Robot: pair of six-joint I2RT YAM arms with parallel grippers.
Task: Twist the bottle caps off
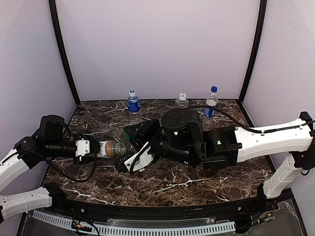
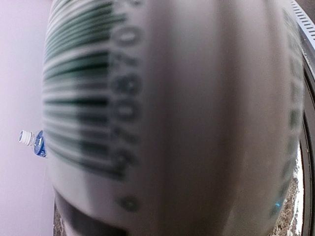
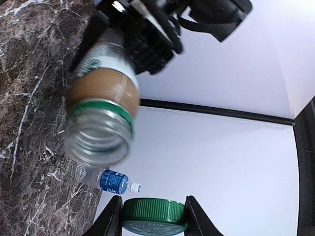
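Observation:
My left gripper point(image 1: 90, 149) is shut on the brown coffee-drink bottle point(image 1: 109, 148) and holds it lying sideways above the table, mouth toward the right arm. In the left wrist view its white barcode label point(image 2: 147, 108) fills the frame and hides the fingers. In the right wrist view the bottle point(image 3: 101, 103) has an open mouth with no cap on it. My right gripper point(image 3: 154, 215) is shut on the green cap point(image 3: 154, 211), a little way off the mouth. It also shows in the top view point(image 1: 130, 161).
Three bottles stand along the back edge: a blue-label one point(image 1: 133, 103), a plain clear one point(image 1: 182, 100) and another blue-label one point(image 1: 211, 102). A blue-label bottle shows in both wrist views point(image 3: 113, 181) point(image 2: 33, 142). Lilac walls enclose the marble table point(image 1: 162, 189).

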